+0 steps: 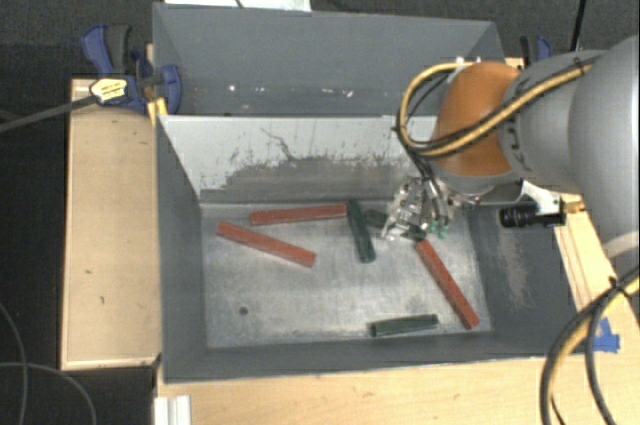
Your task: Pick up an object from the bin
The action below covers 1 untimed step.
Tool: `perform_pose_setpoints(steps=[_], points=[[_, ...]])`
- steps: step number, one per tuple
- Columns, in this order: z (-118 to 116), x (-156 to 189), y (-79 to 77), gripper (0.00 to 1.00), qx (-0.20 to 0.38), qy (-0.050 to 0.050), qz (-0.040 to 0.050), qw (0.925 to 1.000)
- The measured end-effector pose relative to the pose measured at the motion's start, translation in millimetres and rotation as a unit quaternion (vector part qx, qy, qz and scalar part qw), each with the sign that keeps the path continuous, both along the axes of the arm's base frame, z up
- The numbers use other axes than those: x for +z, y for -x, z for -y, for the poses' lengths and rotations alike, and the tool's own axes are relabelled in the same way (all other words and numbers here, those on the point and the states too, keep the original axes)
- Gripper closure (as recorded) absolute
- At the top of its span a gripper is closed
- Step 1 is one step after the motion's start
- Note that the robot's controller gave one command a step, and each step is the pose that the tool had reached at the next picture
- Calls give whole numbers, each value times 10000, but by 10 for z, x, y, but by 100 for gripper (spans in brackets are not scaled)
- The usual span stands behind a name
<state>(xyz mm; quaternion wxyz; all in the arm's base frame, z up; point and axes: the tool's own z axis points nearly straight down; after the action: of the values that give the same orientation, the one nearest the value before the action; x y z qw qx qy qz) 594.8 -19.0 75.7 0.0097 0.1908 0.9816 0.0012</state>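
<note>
Grey metal bin (185, 263) seen from above, with six thin sticks lying flat and spread out on its floor. At the left a slanted red stick (266, 244) lies with its right end nearer the front. Just behind it a level red stick (297, 214) runs along the back wall. Next comes a dark green stick (360, 231), running front to back, its far end leaning slightly left. A front green stick (404, 324) lies level by the front wall, well apart from the rest. The tool (412, 218) hangs low over the back right of the floor, just right of the dark green stick's far end. Whether the tool is wide or narrow cannot be told, and nothing is seen held in it. Directly in front of the tool begins the right red stick (447, 285). Its long axis slants away to the front right corner, and its near end looks like the closest thing to grasp
</note>
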Motion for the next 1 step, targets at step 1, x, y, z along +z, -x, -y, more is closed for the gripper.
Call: perform_pose_setpoints(steps=[1], points=[[3,415,-37,100,36,-7,-66,10000]])
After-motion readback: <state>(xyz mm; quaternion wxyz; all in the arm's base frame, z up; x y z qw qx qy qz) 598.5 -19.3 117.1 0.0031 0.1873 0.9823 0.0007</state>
